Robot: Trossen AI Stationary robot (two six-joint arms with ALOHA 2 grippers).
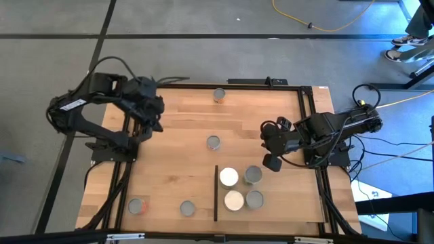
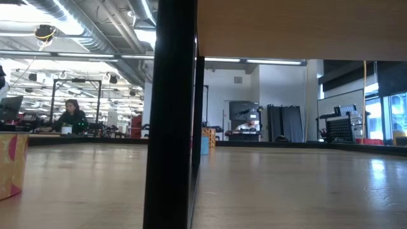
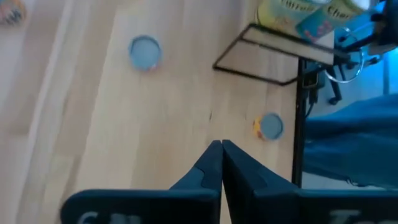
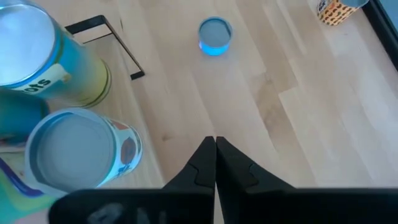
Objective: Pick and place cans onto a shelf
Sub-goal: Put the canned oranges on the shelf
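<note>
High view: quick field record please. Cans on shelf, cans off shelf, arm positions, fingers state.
cans on shelf: four, two white-topped, two grey-topped
shelf: table's near right, dark strip on its left edge
cans off shelf: four; far edge, centre, near left, near middle
left gripper: table's left side, fingers shut, empty
right gripper: just beyond the shelf, fingers shut, empty

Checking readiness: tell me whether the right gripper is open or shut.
Shut: the right gripper shows its fingers pressed together, holding nothing.
</note>
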